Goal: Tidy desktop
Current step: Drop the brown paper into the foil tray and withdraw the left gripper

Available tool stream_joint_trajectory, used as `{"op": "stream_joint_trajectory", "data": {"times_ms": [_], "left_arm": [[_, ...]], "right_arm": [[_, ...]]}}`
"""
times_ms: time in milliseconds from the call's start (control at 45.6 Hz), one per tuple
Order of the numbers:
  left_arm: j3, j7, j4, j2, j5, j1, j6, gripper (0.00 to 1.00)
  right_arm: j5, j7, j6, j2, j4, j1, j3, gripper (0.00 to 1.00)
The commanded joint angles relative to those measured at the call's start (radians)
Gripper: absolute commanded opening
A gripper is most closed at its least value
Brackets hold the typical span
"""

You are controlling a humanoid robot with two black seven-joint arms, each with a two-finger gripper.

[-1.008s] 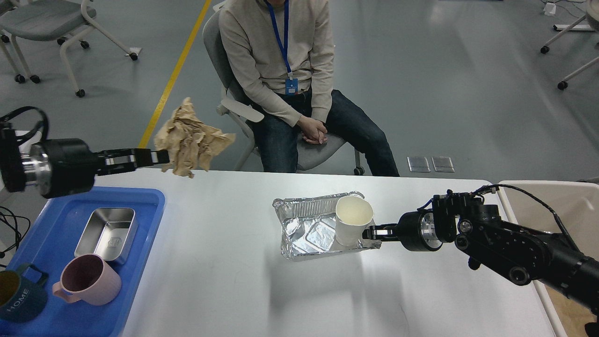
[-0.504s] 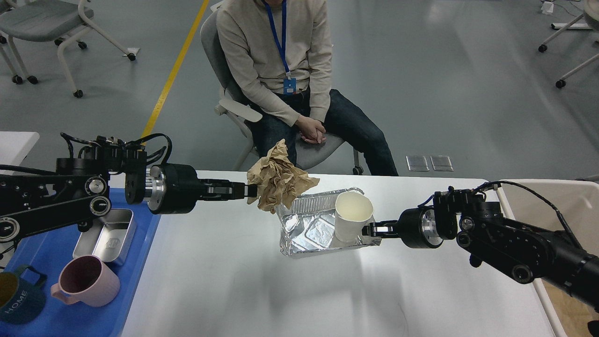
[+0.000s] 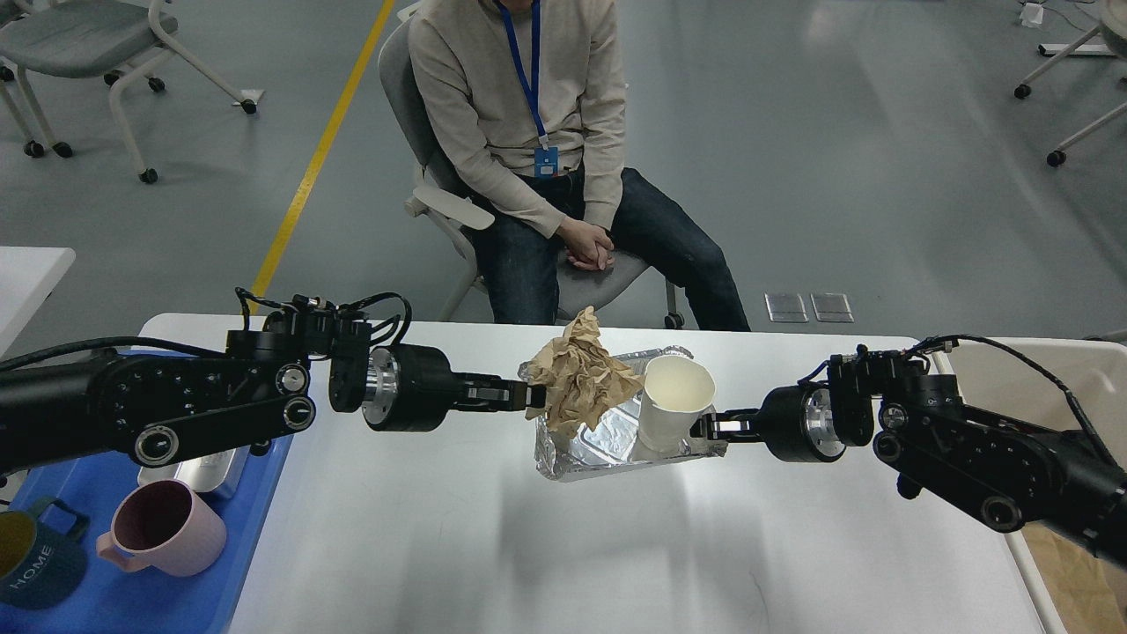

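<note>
The white desktop (image 3: 458, 537) fills the lower view. A crumpled silver foil tray (image 3: 599, 445) is held up above its middle with a white paper cup (image 3: 673, 405) standing in its right end. My left gripper (image 3: 526, 396) is shut on a crumpled brown paper wad (image 3: 583, 374) and holds it over the tray's left part. My right gripper (image 3: 709, 429) is shut on the foil tray's right rim, just to the right of the cup's lower part.
A blue tray (image 3: 132, 572) at the left holds a steel box (image 3: 207, 467), a pink mug (image 3: 163, 528) and a dark blue mug (image 3: 31, 559). A beige bin (image 3: 1039, 379) stands off the right edge. A seated person (image 3: 537, 167) is beyond the far edge.
My left arm swung right, carrying the paper wad from beyond the table's far left to above the foil tray. The tray and cup shifted slightly right with my right gripper.
</note>
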Motion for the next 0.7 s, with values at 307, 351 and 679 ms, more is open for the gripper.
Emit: {"op": "stream_joint_trajectory", "data": {"times_ms": [307, 351, 679], "left_arm": [[-0.006, 0.005, 0.042, -0.100, 0.000, 0.004, 0.000, 0.23], [-0.006, 0.007, 0.042, -0.097, 0.000, 0.004, 0.000, 0.31], [-0.067, 0.013, 0.040, -0.038, -0.035, 0.010, 0.001, 0.91]], "right_arm": [[-0.001, 0.000, 0.000, 0.002, 0.001, -0.001, 0.004, 0.00], [-0.001, 0.000, 0.000, 0.002, 0.001, -0.003, 0.004, 0.00], [-0.001, 0.000, 0.000, 0.002, 0.001, -0.005, 0.006, 0.00]]}}
